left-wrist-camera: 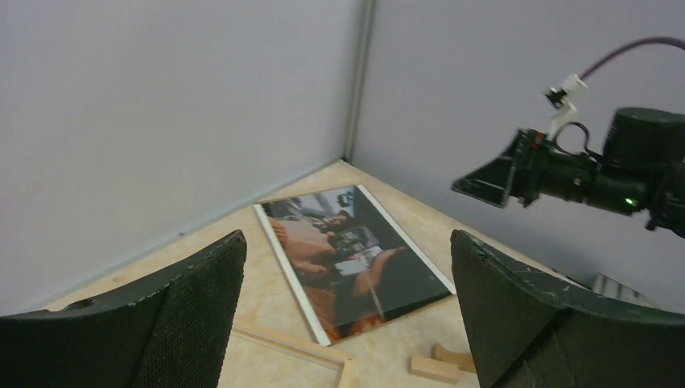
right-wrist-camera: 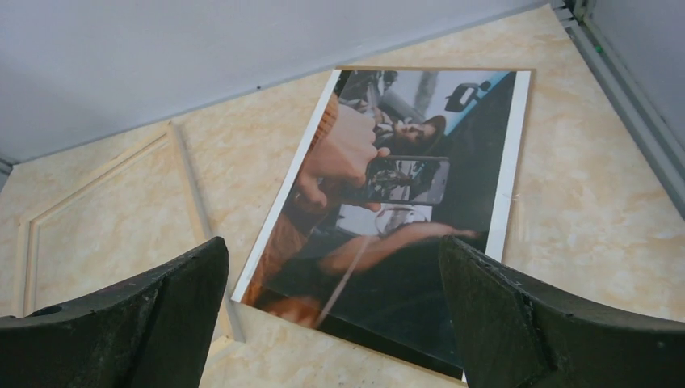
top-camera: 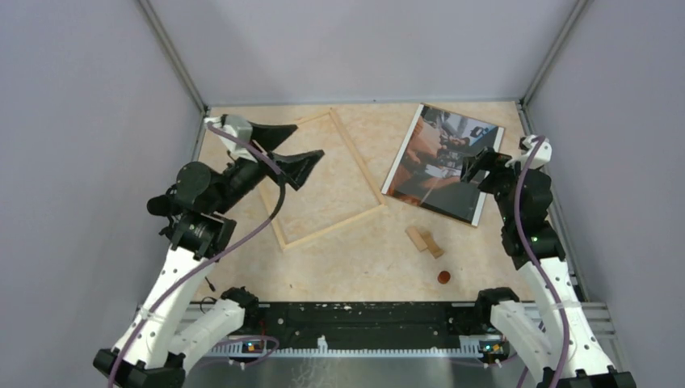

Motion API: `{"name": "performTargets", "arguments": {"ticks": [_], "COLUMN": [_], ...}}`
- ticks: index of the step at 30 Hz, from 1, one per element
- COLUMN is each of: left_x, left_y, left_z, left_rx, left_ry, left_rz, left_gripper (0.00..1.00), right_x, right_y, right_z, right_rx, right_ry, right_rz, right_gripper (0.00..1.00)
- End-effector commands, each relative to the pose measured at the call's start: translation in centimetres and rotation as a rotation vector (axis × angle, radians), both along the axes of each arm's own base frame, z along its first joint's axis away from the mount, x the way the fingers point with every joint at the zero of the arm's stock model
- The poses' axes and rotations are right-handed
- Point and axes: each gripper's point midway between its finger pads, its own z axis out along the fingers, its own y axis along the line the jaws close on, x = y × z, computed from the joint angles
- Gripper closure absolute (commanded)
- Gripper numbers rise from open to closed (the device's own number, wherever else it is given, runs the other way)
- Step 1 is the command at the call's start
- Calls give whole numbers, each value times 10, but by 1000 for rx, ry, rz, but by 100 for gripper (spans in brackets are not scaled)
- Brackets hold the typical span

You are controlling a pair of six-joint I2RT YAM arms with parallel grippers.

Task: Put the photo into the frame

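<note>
Photo (top-camera: pixel 443 162) lies flat, face up on the worktop (top-camera: pixel 363 259) at 1 o'clock, frame (top-camera: pixel 357 158) at 11. Likely light, thin, stiff, slick — pinch an edge. Left claw (top-camera: pixel 307 144) and right claw (top-camera: pixel 476 166) both released — empty.

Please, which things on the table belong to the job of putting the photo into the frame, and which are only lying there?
For the job:
- photo, face up at the far right
- frame, flat on the table to its left

Just lying about:
- small wooden blocks, in front of the photo
- small brown disc, nearer the arms
</note>
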Motion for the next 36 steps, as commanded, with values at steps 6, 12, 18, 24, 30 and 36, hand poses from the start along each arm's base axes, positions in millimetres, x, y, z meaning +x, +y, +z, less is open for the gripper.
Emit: {"name": "performTargets", "arguments": {"ticks": [6,12,18,24,30,36], "left_x": [17,33,22,16,13,13], "left_y": [-59,-59,-73,-78,-84,-87], "left_z": [-56,-108,-121,-122,-126,-130], "left_rx": [194,278,281,261,259,261], "left_ry": [168,322,369,379,397,412], "left_rz": [-114,-33,-101,-137,-172,-183], "left_gripper": [2,2,2,2,2,2], "right_x": [0,15,35,36,32,29], "right_y": [-34,-23,-28,-59,-89,-105], "right_z": [-34,-67,-111,-143,-177,-199], "right_rx": [-39,20,300,470,582,624], "right_ry": [113,225,340,419,458,465], "right_rz": [-200,-168,-69,-90,-141,-161], "right_gripper": [1,1,1,3,8,10]}}
